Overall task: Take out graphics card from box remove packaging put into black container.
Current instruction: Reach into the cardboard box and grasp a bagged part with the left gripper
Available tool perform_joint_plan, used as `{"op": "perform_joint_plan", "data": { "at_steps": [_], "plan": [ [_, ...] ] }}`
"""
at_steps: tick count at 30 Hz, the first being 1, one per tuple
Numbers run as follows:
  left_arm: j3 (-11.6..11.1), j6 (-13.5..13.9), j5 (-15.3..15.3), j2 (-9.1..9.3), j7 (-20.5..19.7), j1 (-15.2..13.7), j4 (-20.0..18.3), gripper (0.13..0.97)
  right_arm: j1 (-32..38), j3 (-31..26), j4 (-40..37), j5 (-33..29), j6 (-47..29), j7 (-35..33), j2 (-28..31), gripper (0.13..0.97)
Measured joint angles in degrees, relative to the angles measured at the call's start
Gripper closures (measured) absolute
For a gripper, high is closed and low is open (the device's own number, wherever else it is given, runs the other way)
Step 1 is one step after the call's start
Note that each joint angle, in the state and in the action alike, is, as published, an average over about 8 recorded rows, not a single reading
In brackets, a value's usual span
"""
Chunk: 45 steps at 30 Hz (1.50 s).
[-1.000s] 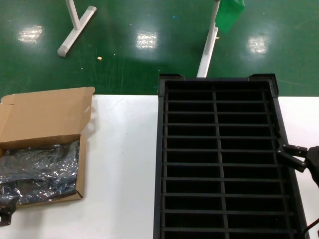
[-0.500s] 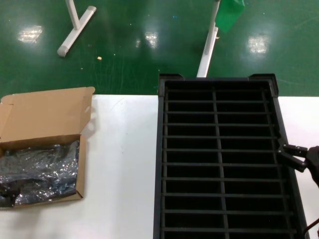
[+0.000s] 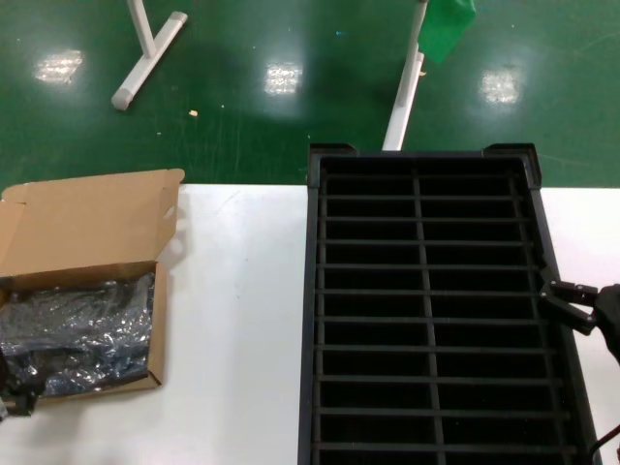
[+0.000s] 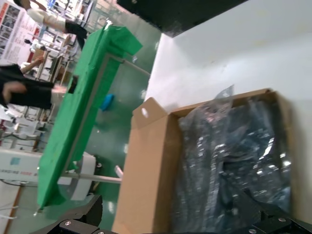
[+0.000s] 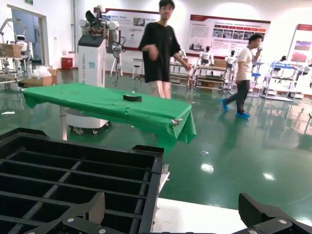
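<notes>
White table [image 3: 237, 320] over glossy green floor [image 3: 271, 107]. Directly on it: brown cardboard box [image 3: 82, 232] at the left edge, flap lid open and tilted back, crinkly packaging [image 3: 77, 334] inside; black container [image 3: 426, 310] on the right half, slotted in two columns, far end just inside the table edge. Well apart, bare white between.

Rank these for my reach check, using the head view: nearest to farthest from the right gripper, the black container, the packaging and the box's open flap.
1. Black container: right gripper sits at its right rim.
2. Packaging: far left, inside the box.
3. Open flap: far left, behind the packaging; close to it in rank.
</notes>
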Motion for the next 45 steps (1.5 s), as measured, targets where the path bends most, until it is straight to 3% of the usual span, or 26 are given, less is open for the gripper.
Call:
{"op": "perform_joint_plan", "data": {
  "at_steps": [5, 9, 21, 28, 37, 45],
  "plan": [
    [0.3, -0.35, -0.14, 0.0, -0.99, 1.89, -1.56, 0.132, 0.0, 0.0, 0.0, 0.0, 0.0, 0.0, 0.0, 0.129],
    [-0.07, 0.1, -0.92, 0.67, 0.36, 1.7, -0.98, 0.132, 0.0, 0.0, 0.0, 0.0, 0.0, 0.0, 0.0, 0.129],
    [-0.05, 3.33, -3.27, 3.68, 8.64, -4.65, 6.79, 0.132, 0.0, 0.0, 0.0, 0.0, 0.0, 0.0, 0.0, 0.129],
    [1.35, 4.27, -3.07, 3.67, 10.82, -7.81, 10.43, 0.132, 0.0, 0.0, 0.0, 0.0, 0.0, 0.0, 0.0, 0.129],
    [2.38, 4.38, -2.87, 3.67, 12.24, -9.7, 11.15, 0.132, 0.0, 0.0, 0.0, 0.0, 0.0, 0.0, 0.0, 0.129],
    [2.87, 5.3, -3.32, 4.25, 14.98, -12.27, 14.73, 0.132, 0.0, 0.0, 0.0, 0.0, 0.0, 0.0, 0.0, 0.129]
  ]
}}
